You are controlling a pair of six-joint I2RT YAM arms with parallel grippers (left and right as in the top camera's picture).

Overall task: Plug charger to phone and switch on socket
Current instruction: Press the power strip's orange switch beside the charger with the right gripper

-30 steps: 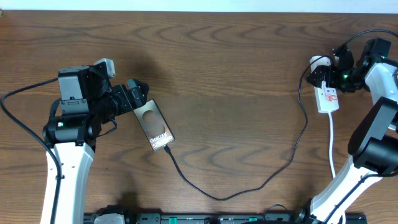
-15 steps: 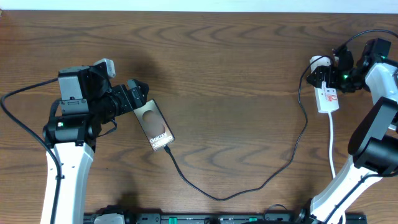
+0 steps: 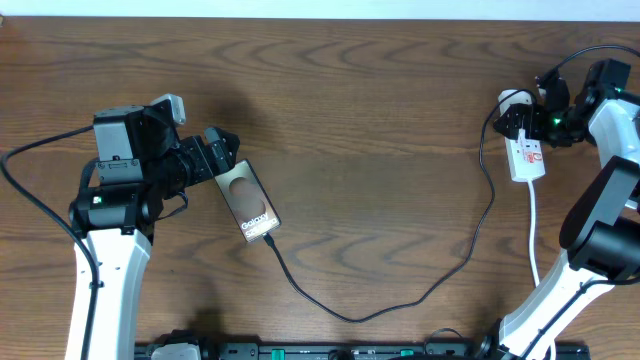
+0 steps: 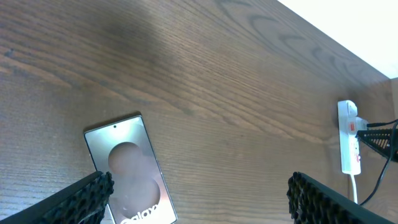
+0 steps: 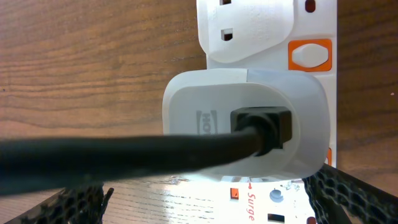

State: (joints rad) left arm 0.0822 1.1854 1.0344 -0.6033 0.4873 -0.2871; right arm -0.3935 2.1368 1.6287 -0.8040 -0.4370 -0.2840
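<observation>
The phone lies flat left of centre, brown screen with an oval and "Galaxy" text; it also shows in the left wrist view. The thin black charger cable runs from the phone's lower end in a loop to a white plug seated in the socket. The socket is a white strip with orange-red switches. My left gripper is open well above the table near the phone, empty. My right gripper is open, its fingers either side of the socket by the white plug.
The socket's white cord runs toward the front edge at right. The socket also shows far right in the left wrist view. Thicker black robot cables hang near both arms. The wooden table spreads between the arms.
</observation>
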